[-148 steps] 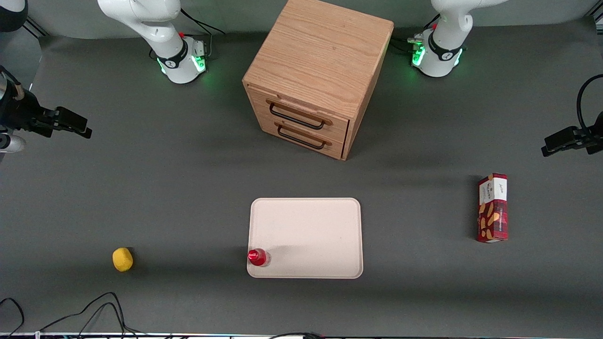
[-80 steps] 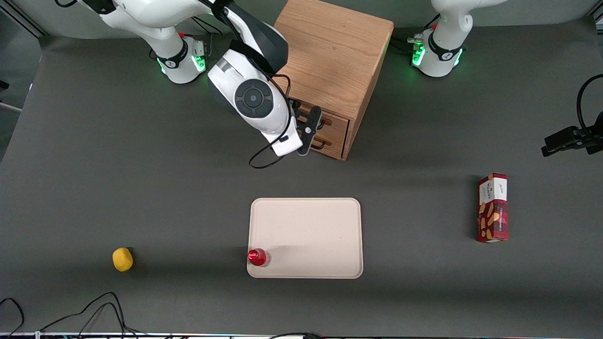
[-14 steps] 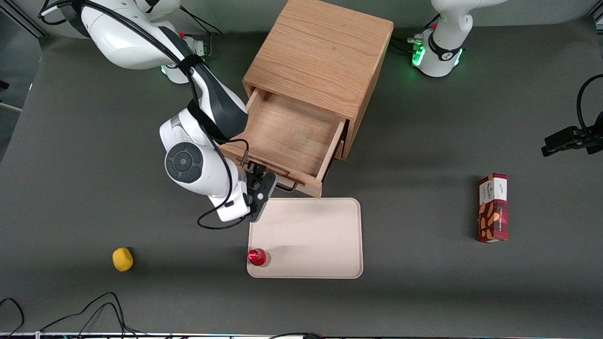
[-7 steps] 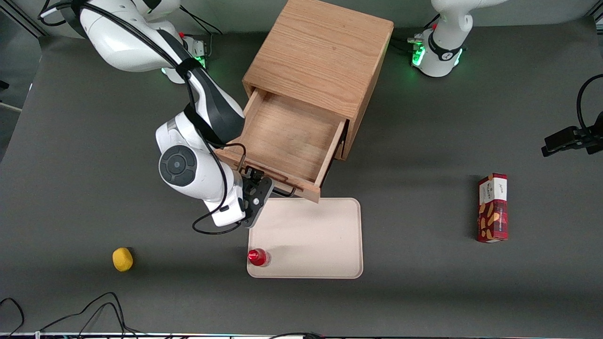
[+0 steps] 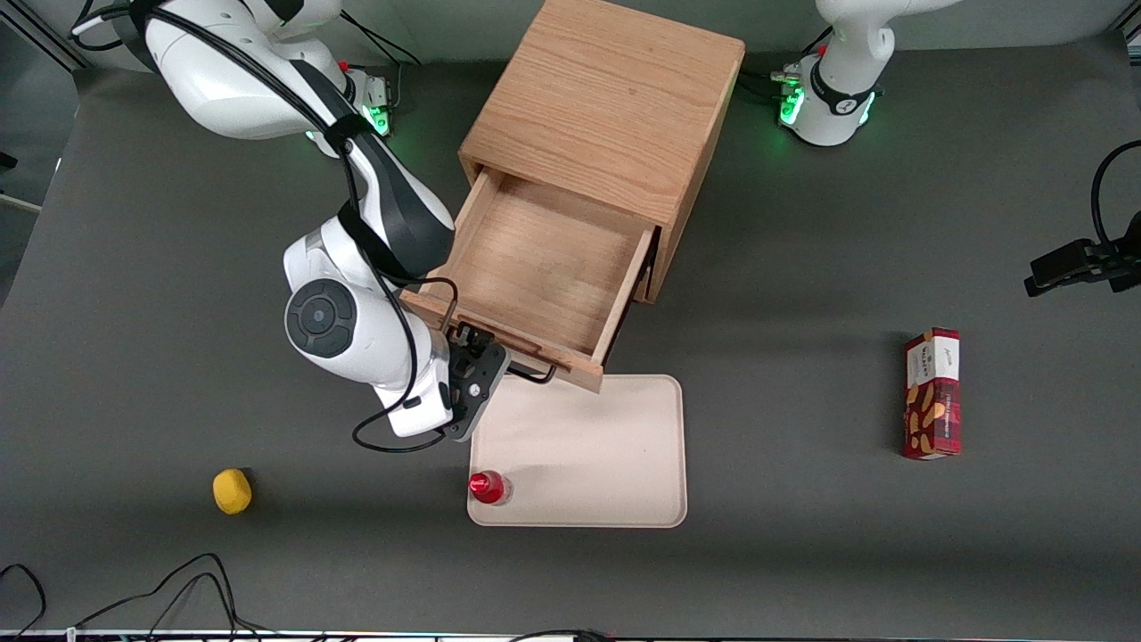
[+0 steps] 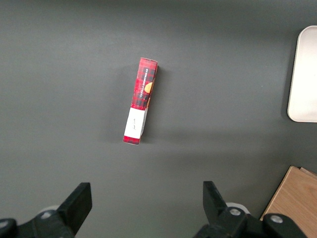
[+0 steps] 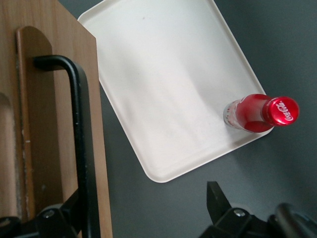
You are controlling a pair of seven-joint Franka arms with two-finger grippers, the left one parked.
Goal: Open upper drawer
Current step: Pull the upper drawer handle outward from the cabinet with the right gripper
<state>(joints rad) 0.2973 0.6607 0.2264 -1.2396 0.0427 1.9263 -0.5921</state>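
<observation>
Tool (image 5: 475, 367) hangs with fingers spread around the pulled-out upper drawer's (image 5: 544, 267) black handle (image 7: 81, 144).

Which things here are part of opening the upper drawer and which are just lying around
Part of the job:
upper drawer, pulled well out of the cabinet
its black handle
gripper at the handle, fingers apart

Just lying about:
tray
red bottle, standing on the tray
yellow fruit
red box

Dark grey matte table (image 5: 178, 294) fills view, evenly lit, soft shadows. Black cables (image 5: 160, 593) trail along the edge nearest the front camera.
</observation>
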